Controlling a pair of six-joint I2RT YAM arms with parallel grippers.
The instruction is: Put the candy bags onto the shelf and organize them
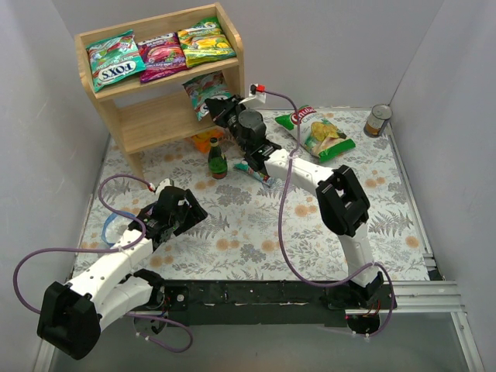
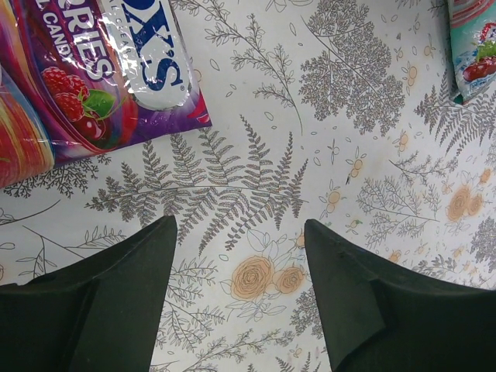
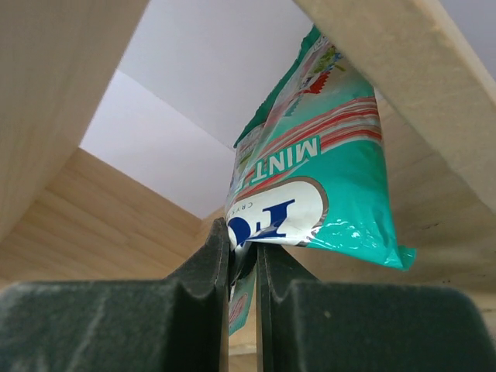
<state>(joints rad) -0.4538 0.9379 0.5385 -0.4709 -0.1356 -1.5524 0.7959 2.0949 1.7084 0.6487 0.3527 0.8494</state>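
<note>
The wooden shelf point(image 1: 159, 118) stands at the back left. Its top tier holds a teal candy bag point(image 1: 115, 62), a magenta one point(image 1: 160, 56) and a yellow-green one point(image 1: 204, 40). My right gripper point(image 1: 220, 108) is shut on a teal mint bag point(image 1: 205, 91) and holds it inside the lower tier; the right wrist view shows the fingers point(image 3: 242, 252) pinching the bag's edge point(image 3: 325, 194) between shelf boards point(image 3: 77, 217). My left gripper point(image 1: 186, 208) is open and empty over the table. Its wrist view point(image 2: 240, 225) shows a magenta bag point(image 2: 101, 70) and a teal bag's corner point(image 2: 474, 46) lying ahead.
A green bottle point(image 1: 218, 161) stands before the shelf, with something orange point(image 1: 203, 141) behind it. A teal packet point(image 1: 254, 172) lies under the right arm. A white-and-green chip bag point(image 1: 318, 132) and a tin can point(image 1: 378, 121) sit at the back right.
</note>
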